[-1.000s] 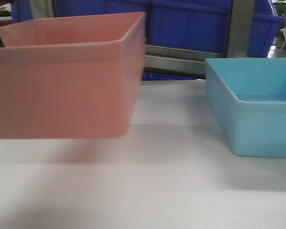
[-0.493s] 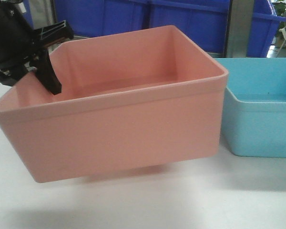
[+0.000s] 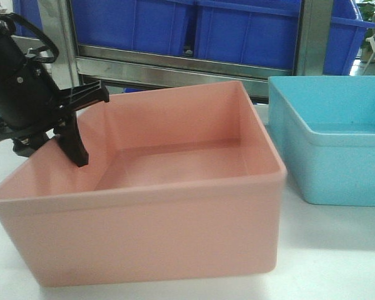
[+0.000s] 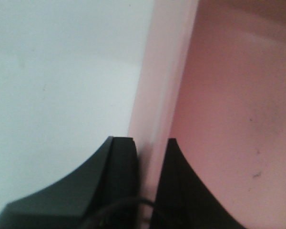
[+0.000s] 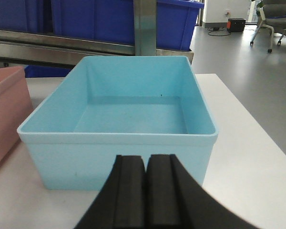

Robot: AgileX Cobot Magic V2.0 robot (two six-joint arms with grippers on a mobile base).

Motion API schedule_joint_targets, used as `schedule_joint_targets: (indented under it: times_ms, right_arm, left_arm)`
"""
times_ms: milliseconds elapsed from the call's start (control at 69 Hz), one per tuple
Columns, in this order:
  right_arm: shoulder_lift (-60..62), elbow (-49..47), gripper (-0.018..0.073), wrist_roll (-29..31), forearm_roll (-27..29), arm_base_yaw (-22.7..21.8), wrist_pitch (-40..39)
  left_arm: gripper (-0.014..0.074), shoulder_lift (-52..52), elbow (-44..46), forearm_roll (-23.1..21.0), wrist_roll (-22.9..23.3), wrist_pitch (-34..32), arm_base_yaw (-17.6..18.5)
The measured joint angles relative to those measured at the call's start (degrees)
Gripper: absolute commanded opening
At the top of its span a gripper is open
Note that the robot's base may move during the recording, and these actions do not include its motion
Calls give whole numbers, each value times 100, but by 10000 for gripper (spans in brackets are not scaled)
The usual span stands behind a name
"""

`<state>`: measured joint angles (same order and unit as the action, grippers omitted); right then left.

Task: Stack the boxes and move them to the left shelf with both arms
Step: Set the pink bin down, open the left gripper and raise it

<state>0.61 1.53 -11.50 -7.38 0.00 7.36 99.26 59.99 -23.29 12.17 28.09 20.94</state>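
We find the salmon pink tub point(image 3: 150, 231) mouth up on the white table point(image 3: 337, 262), set slightly askew; its long axis cannot be determined. Walls are smooth plastic and the rim is rolled. The left gripper point(image 4: 148, 145) jaws pinch its left wall, one finger inside. The sky blue tub point(image 5: 119, 109) stands just beside it. The right gripper point(image 5: 144, 160) jaws are pressed together, empty.
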Motion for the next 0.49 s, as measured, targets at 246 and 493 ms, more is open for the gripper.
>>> schedule_joint_targets:
  times_ms: [246,493]
  right_arm:
    - [0,0,49,0,0,0,0]
    - [0,0,49,0,0,0,0]
  left_arm:
    - [269,0,11,-144,-8,27,0]
    - [471,-267,142,37,-62,308,0]
